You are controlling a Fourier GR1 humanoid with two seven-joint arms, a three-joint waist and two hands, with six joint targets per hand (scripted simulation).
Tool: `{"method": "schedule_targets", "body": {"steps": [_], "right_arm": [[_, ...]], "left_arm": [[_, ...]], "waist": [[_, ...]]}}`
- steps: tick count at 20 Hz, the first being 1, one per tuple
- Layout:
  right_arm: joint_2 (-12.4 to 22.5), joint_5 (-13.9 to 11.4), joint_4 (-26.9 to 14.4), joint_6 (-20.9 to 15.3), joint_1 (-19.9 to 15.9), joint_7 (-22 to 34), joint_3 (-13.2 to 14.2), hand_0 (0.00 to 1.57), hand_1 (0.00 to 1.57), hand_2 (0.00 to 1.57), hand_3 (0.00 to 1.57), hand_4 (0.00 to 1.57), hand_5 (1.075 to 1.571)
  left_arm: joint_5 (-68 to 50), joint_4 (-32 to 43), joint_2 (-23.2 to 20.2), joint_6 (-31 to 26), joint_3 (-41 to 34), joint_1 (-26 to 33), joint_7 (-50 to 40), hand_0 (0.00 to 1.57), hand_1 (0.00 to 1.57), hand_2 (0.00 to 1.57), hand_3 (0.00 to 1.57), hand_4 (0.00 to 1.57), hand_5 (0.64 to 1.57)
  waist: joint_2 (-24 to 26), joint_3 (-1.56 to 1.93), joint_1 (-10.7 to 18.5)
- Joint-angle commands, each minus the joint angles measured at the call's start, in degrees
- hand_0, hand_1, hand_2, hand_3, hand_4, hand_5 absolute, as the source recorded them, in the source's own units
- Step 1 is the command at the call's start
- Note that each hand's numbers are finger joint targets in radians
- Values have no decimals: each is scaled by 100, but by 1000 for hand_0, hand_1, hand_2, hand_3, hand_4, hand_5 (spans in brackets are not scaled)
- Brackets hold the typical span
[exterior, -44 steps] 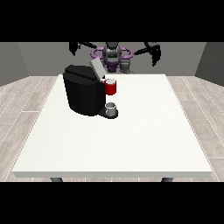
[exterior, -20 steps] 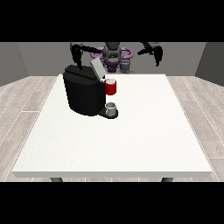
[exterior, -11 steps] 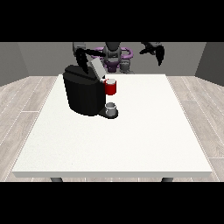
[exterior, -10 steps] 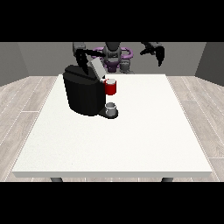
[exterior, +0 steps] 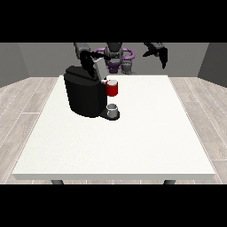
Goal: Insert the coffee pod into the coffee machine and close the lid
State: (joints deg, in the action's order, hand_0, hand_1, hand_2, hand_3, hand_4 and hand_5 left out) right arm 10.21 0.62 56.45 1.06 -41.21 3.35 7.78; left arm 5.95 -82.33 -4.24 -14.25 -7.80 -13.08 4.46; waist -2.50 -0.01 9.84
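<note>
The black coffee machine [exterior: 85,95] stands on the left half of the white table [exterior: 146,133]. A red cylinder [exterior: 112,88] sticks out at its front, above a small grey cup [exterior: 112,110] on the machine's base. The grey lid [exterior: 99,68] stands raised over the machine's top. The hand at the view's left [exterior: 88,59] is right behind the raised lid, at the machine's top edge; whether it touches the lid is not visible. The hand at the view's right [exterior: 159,51] hangs in the air beyond the table's far edge, fingers relaxed and pointing down, holding nothing.
The robot's purple and grey torso [exterior: 116,56] stands behind the table's far edge. Grey wooden floor surrounds the table on both sides.
The hand at the view's left has swung in from the far left to the raised lid on top of the machine. The hand at the view's right has barely moved.
</note>
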Motion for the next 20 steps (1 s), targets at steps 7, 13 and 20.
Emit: {"method": "schedule_targets", "body": {"steps": [7,13,20], "right_arm": [[-165,-355,23,-100,-831,224,-395,0,0,0,0,107,1571],[-49,-482,8,-93,-926,-6,-420,0,0,0,0,0,1571],[124,-852,324,-259,-1531,609,-617,0,0,0,0,219,1571]], "left_arm": [[0,78,-60,54,29,-269,-93,0,0,0,0,372,1571],[255,-56,53,130,320,-181,177,0,0,0,0,330,1571],[208,165,54,-24,389,-376,197,0,0,0,0,331,1571]], "waist": [[-226,0,176],[-487,2,446],[-569,-1,823]]}}
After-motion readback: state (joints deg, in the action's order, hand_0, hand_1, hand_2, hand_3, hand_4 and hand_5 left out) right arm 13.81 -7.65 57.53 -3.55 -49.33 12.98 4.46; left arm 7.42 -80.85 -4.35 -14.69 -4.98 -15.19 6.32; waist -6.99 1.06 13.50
